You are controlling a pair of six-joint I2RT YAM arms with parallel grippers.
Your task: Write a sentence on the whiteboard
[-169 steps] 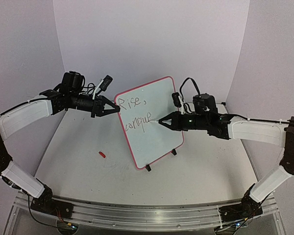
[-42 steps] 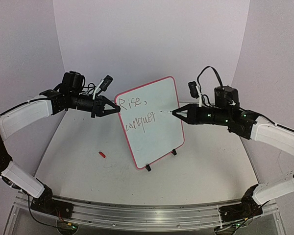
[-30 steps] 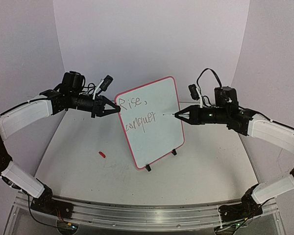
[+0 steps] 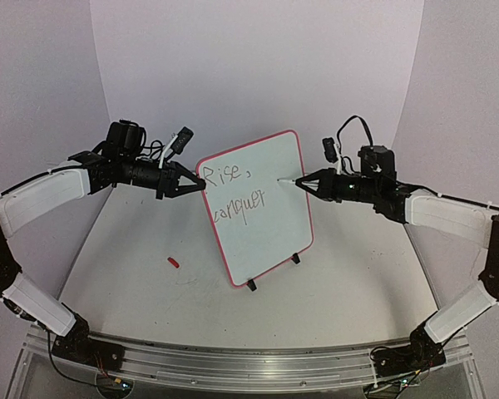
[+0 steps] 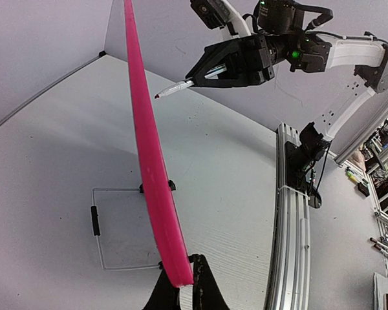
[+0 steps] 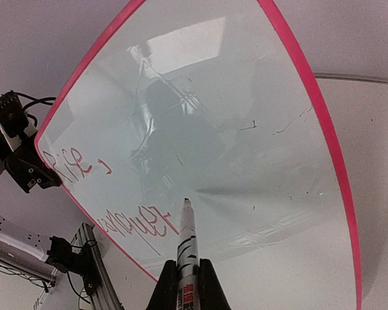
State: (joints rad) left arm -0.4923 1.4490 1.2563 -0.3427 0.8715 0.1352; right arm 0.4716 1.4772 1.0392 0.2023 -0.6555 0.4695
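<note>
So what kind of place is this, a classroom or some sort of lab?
Probably a robotics lab test cell, not a classroom: a left arm and right arm bolted to an aluminium rail, plain white backdrop walls boxing in the table, and a small whiteboard standing on it.

The whiteboard (image 4: 270, 237) is standing in the middle of the bench (image 4: 341, 299), walling the left gripper (image 4: 200, 188), clamping its rim, off from the right gripper (image 4: 303, 183) and its marker (image 6: 187, 242). The near bench is lying open, bar a small red piece (image 4: 174, 262), perhaps a cap.

Whiteboard (image 4: 274, 237) red-rimmed, standing on black feet; sentence (image 4: 233, 199) reads "Rise, conquer", two lines.
</note>
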